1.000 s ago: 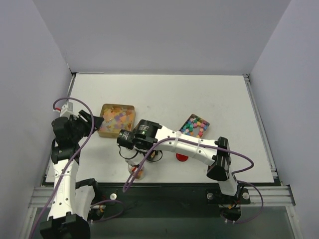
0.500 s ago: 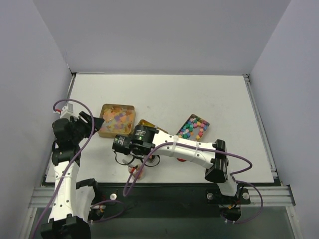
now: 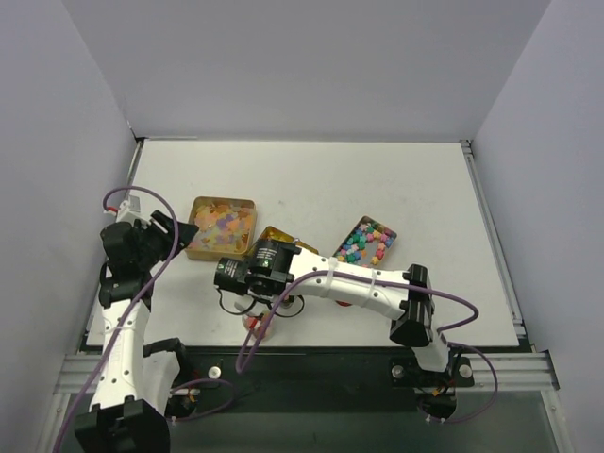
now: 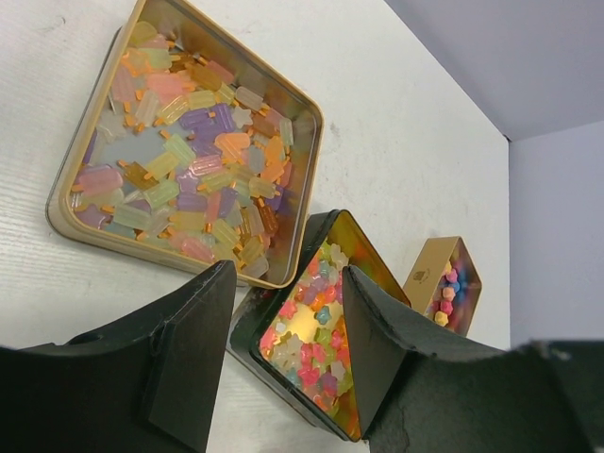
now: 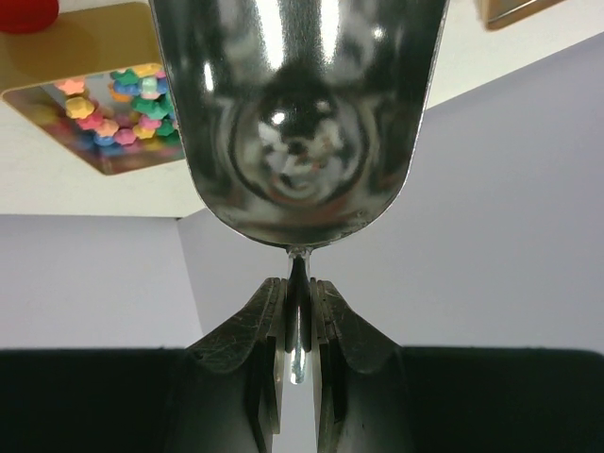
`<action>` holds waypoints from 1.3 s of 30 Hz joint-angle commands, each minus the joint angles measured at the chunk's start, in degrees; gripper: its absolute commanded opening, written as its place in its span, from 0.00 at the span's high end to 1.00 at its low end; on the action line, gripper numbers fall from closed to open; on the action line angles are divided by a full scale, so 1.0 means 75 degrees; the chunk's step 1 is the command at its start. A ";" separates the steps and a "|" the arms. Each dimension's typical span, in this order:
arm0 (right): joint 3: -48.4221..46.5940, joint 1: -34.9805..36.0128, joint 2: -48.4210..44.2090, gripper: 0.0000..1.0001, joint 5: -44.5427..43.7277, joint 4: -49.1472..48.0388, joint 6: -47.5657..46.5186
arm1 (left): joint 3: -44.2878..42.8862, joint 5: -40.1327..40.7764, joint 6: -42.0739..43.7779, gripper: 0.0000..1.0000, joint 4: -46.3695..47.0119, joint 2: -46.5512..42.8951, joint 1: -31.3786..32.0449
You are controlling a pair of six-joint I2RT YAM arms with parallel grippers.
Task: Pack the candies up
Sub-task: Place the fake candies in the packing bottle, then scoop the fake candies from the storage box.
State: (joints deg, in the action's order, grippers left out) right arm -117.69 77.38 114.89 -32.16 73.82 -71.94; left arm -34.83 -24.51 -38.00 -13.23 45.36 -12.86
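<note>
Candies fill three gold tins: pastel pieces in a large square tin (image 3: 221, 226) (image 4: 189, 142), star-shaped ones in a black-rimmed tin (image 3: 276, 236) (image 4: 316, 340), bright ones in a third tin (image 3: 367, 240) (image 4: 449, 281) (image 5: 113, 104). My left gripper (image 3: 176, 233) (image 4: 283, 354) is open and empty, with the large tin's near corner and the black-rimmed tin showing between its fingers (image 4: 189, 359). My right gripper (image 3: 255, 302) (image 5: 298, 311) is shut on the handle of a shiny metal scoop (image 5: 297, 123). The scoop's inside is hidden.
A small container (image 3: 258, 324) holding orange and red pieces stands near the table's front edge, under the right wrist. A red lid (image 5: 24, 11) shows by the bright tin and is mostly hidden under the right arm in the top view. Walls enclose the table.
The right arm swung left and toward the front edge, uncovering the black-rimmed tin and covering the red lid. The left arm shifted slightly.
</note>
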 commanded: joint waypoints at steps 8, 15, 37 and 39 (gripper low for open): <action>0.3478 -0.3518 -0.2449 1.00 -0.0598 -0.0372 -0.0939 | -0.0301 -0.0352 0.0027 0.42 0.0124 0.0583 0.0039; 0.4489 -0.5641 -0.2207 1.00 -0.1008 -0.2398 -0.2511 | -0.0512 -0.0388 0.0086 0.44 0.0019 0.0982 0.0250; 0.6221 -0.6229 -0.1219 1.00 -0.1548 -0.7158 -0.5724 | -0.0372 0.0011 0.0157 0.44 0.0053 0.1264 0.0145; 0.6712 -0.6077 -0.1442 1.00 -0.1536 -0.7253 -0.5689 | -0.0383 0.0010 0.0145 0.45 0.0123 0.1334 0.0133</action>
State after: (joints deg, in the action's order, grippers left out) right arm -73.06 30.09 109.27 -42.61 21.15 -111.83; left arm -36.64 -25.21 -37.10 -14.33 54.61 -11.40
